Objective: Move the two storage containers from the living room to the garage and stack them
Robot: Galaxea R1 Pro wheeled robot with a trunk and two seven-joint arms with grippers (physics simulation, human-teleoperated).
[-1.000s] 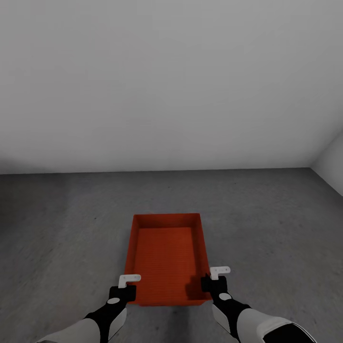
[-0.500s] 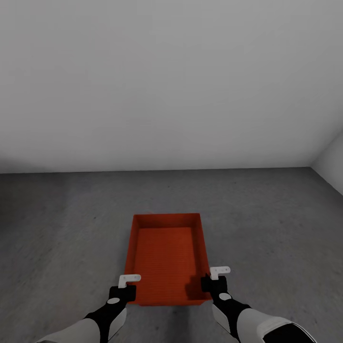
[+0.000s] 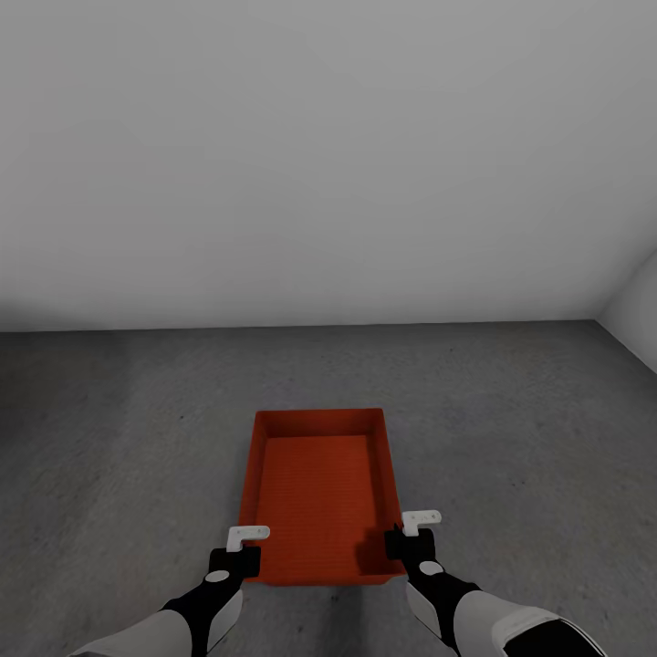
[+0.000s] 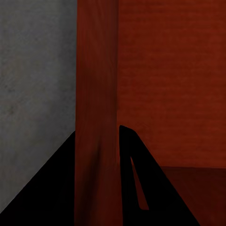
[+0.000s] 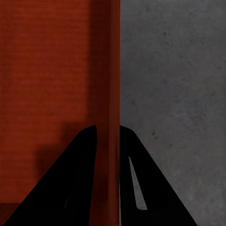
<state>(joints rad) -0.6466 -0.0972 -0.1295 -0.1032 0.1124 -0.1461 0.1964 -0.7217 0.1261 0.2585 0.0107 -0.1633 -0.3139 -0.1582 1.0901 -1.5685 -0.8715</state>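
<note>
Orange-red storage container [image 3: 318,497], thin-walled, lidless, ribbed inside, held above grey floor [image 3: 511,429] nr white wall [image 3: 328,155]. Left hand [image 3: 245,546] & right hand [image 3: 411,534] each clamped on a side wall, near corners.

Open grey floor [image 3: 511,438] lies all around the bin [image 3: 319,493], nothing standing on it out to the white wall [image 3: 319,164] far ahead, and the bin's thin side walls fill the gap inside each gripper, left [image 3: 245,547] and right [image 3: 409,537].
</note>
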